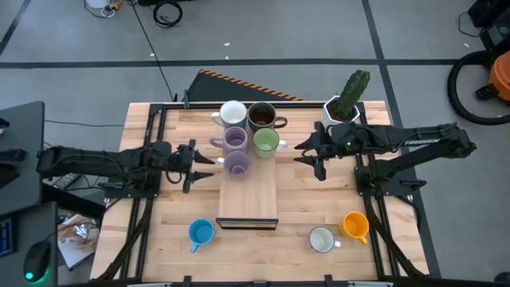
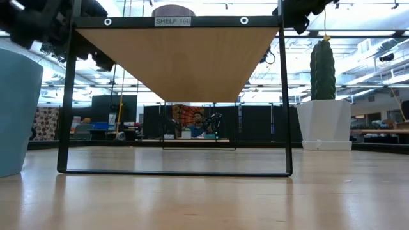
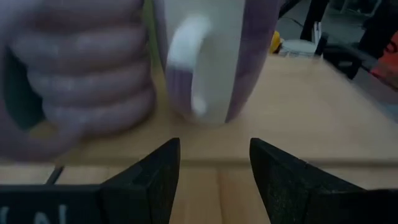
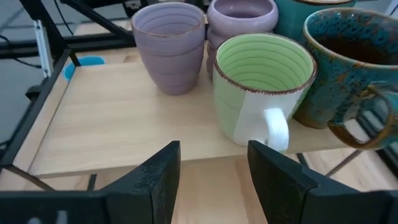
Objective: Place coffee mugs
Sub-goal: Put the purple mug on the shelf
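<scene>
Five mugs cluster at the upper end of the wooden shelf [image 1: 248, 195] in the frame's centre: a white mug [image 1: 232, 112], dark brown mug [image 1: 261, 117], two lilac mugs [image 1: 235, 139] and a light green mug [image 1: 266, 142]. The left gripper [image 1: 196, 165] and the right gripper [image 1: 307, 154] flank them, both with fingers parted and empty. Lower down sit a blue mug [image 1: 201, 233], a second white mug [image 1: 321, 240] and an orange mug [image 1: 355, 226]; a potted cactus [image 1: 348, 98] crowds the right arm.

We read only one label, "SHELF 1(4)", on the shelf's [image 2: 179, 57] black top bar.
</scene>
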